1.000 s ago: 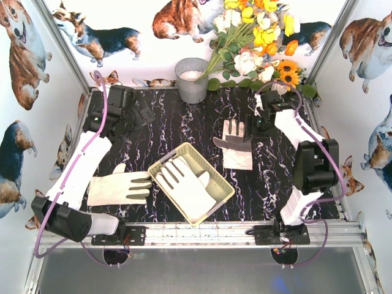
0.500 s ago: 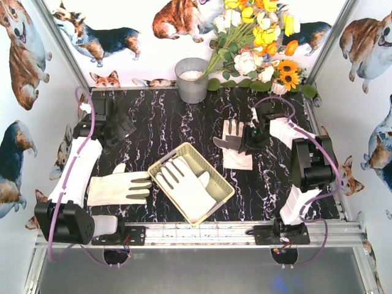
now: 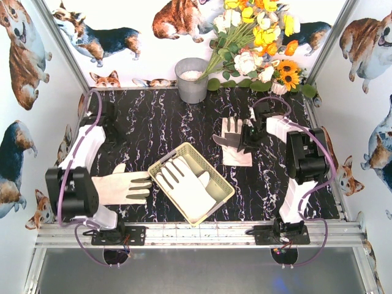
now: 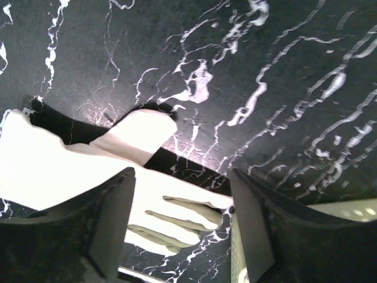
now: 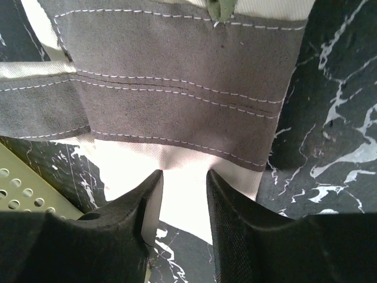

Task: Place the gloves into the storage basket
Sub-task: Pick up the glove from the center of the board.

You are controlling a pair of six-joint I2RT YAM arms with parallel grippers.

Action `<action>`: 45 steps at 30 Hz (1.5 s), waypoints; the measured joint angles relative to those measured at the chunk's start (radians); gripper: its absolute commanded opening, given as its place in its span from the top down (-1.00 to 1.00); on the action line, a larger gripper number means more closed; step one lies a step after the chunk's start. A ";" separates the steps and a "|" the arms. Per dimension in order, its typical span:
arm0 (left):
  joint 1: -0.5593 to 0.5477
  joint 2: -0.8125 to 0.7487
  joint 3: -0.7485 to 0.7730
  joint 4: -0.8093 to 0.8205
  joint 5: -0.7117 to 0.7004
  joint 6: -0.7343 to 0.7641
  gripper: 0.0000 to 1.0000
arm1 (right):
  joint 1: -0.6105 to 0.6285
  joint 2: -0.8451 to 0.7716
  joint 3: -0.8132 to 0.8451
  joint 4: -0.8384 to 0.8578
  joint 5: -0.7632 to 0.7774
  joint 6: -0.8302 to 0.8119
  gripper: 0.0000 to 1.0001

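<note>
Centrally, storage basket (image 3: 211, 170): pale yellow-green, set askew on the black marbled table (image 3: 165, 122).
Glove in basket (image 3: 184, 187): lies flat inside, fingers toward the far-left corner.
Left glove (image 3: 119, 187): flat on the table, fingertips just beside the basket's left wall.
Right glove (image 3: 236, 156): flat on the table beyond the basket's far-right side, apart from it.
Left gripper (image 4: 182, 177): near left glove, jaws well apart, holding nothing.
Right gripper (image 5: 184, 177): at right glove's edge, jaws narrowly apart over cream fabric; whether they pinch it cannot be told.
Metal bucket (image 3: 192, 82): at the table's far edge.
</note>
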State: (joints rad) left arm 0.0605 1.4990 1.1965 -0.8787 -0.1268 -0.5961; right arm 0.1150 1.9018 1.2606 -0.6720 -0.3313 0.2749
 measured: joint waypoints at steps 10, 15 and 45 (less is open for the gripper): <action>0.003 0.222 0.019 -0.040 -0.039 0.064 0.10 | -0.003 -0.012 0.035 -0.001 0.008 -0.014 0.17; 0.002 0.304 0.034 -0.053 -0.041 0.081 -0.02 | -0.004 -0.110 0.035 -0.004 0.006 -0.007 0.15; -0.101 0.214 -0.197 0.019 0.008 -0.112 0.75 | -0.005 -0.364 0.040 -0.082 -0.013 0.037 0.13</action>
State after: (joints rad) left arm -0.0410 1.7130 0.9993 -0.8593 -0.1188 -0.7078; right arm 0.1101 1.5383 1.3003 -0.7544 -0.3443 0.3119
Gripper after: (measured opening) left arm 0.234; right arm 0.431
